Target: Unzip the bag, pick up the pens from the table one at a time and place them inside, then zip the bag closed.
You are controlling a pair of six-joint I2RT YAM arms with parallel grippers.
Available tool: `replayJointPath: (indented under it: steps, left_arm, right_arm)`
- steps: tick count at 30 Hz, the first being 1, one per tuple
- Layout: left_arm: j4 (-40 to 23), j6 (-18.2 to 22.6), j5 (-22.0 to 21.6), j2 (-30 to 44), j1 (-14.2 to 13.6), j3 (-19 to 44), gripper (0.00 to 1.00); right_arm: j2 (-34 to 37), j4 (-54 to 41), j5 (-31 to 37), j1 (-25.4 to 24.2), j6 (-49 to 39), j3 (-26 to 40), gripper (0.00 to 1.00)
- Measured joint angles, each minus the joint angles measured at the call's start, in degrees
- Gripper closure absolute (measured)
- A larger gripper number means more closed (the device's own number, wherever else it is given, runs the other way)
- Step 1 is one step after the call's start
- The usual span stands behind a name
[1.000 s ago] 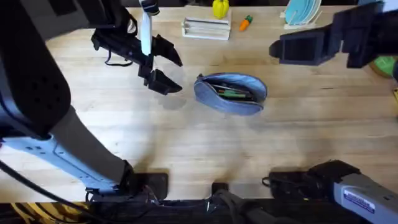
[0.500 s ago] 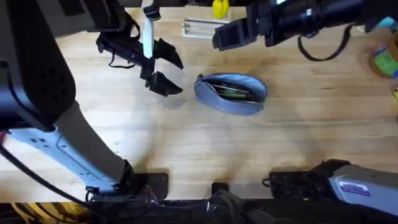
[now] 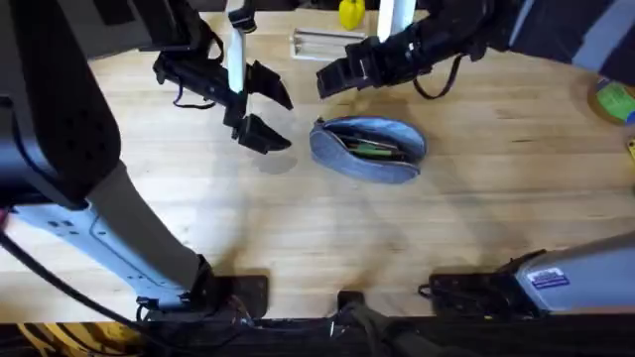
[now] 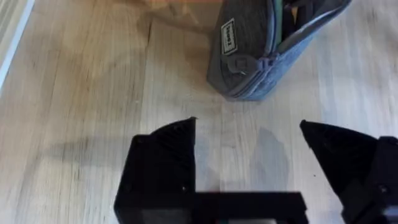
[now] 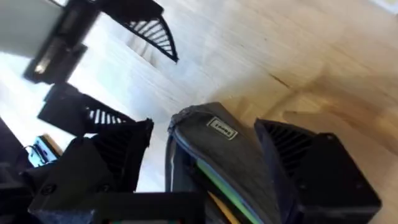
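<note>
Lying near the middle of the light wood table (image 3: pixel 298 228), unzipped and gaping along its length: the blue-grey fabric pencil pouch (image 3: pixel 368 149), with the light green pen (image 3: pixel 375 149) and an orange-red pen (image 5: pixel 219 205) already resting inside the slit; judging the loading as finished or nearly so, with no loose pen showing on the planks around the pouch, and the zipping shut as the step left to do. Hovering just beside the pouch's left end, fingers spread wide and holding nothing: the left gripper (image 3: pixel 256 111), facing the metal zipper pull (image 4: pixel 239 64) and the small sewn label (image 4: pixel 228 37) on that end. Hanging just behind the pouch, toward the far edge of the table, jaws likewise wide apart and empty: the right gripper (image 3: pixel 342 74), straddling the pouch's end in the right wrist view. Looking soft and felt-like, oblong with rounded ends, sagging where open; slim, smooth, stick-like pens; matte black, wedge-shaped fingers with ribbed inner faces; grainy plank surface with visible seams. Sitting well behind the pouch, at the table's far edge: a clear, boxy plastic case (image 3: pixel 322 43)
</note>
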Motion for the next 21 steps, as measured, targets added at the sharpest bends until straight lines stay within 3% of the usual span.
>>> replayJointPath:
  steps: [15, 21]
  left_arm:
    - [1.29, 0.13, -0.22, -0.02, 0.00, 0.00, 0.007]
    - [1.33, 0.13, -0.22, 0.00, 0.00, 0.00, 0.007]
  right_arm:
    - [8.59, 3.66, -0.06, 2.66, 2.09, 0.00, 0.004]
    - [9.29, 3.57, -3.45, 3.99, 2.09, 0.00, 0.004]
